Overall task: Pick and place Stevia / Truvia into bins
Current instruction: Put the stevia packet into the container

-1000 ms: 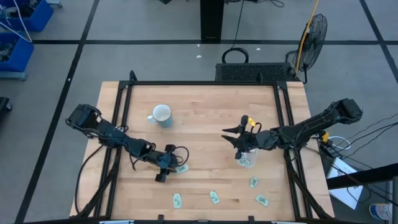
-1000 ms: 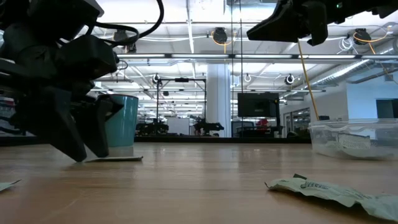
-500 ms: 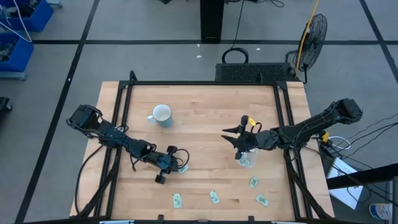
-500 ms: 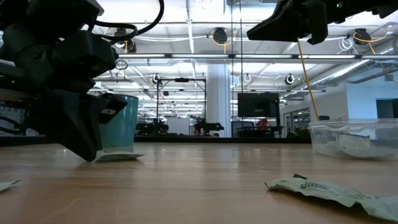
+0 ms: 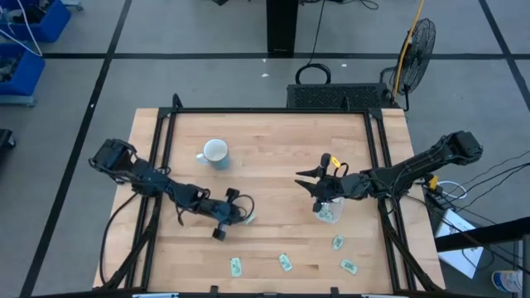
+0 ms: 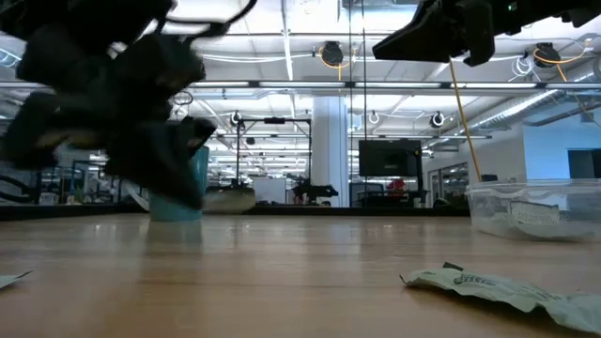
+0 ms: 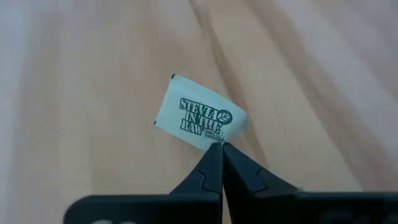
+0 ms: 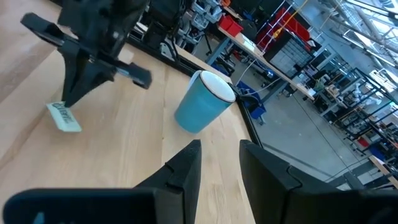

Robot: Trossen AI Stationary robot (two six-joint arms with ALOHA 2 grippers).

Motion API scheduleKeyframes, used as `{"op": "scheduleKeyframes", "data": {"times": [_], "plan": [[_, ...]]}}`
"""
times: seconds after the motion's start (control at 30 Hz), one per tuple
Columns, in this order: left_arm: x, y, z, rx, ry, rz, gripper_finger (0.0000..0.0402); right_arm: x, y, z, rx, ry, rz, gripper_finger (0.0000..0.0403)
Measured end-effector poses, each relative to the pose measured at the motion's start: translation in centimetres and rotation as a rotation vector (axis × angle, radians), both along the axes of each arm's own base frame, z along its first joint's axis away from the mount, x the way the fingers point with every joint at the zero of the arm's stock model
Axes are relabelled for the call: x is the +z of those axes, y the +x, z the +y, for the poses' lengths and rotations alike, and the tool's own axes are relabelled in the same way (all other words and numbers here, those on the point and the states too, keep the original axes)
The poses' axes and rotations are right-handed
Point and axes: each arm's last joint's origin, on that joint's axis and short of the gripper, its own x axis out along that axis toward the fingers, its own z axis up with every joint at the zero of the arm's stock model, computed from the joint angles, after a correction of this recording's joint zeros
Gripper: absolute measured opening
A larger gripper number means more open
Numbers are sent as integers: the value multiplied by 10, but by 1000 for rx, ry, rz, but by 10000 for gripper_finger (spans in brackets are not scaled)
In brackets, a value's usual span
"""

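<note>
I see my left gripper (image 7: 219,147) pinched shut on one corner of a Stevia packet (image 7: 199,120), lifted off the table (image 5: 273,149) near its middle. My right gripper (image 8: 217,152) hangs part-open, empty, over the clear bin (image 5: 328,212) toward the right edge.

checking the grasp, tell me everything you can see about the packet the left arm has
The packet is a small flat white paper rectangle printed "Stevia in the Raw" in dark green with a leaf mark. The left gripper has its jaws shut on one edge, holding it tilted above the wooden table, seemingly lifted clear.
</note>
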Motion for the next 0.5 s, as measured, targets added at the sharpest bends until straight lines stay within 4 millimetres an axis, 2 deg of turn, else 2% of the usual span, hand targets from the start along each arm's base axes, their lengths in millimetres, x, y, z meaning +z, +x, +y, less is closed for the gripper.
{"op": "scheduleKeyframes", "data": {"times": [0.13,0.3,0.37,0.5], "plan": [[21,26,11,-20,57,-77,5,3,1,-2,-4,-19,-20,105],[47,74,29,-55,58,-186,3,9,2,-6,-75,-49,-71,105],[47,95,34,-41,47,-192,7,9,2,-7,-127,-51,-77,105],[32,139,32,-74,118,-195,3,11,1,-8,-182,-67,-96,105]]}}
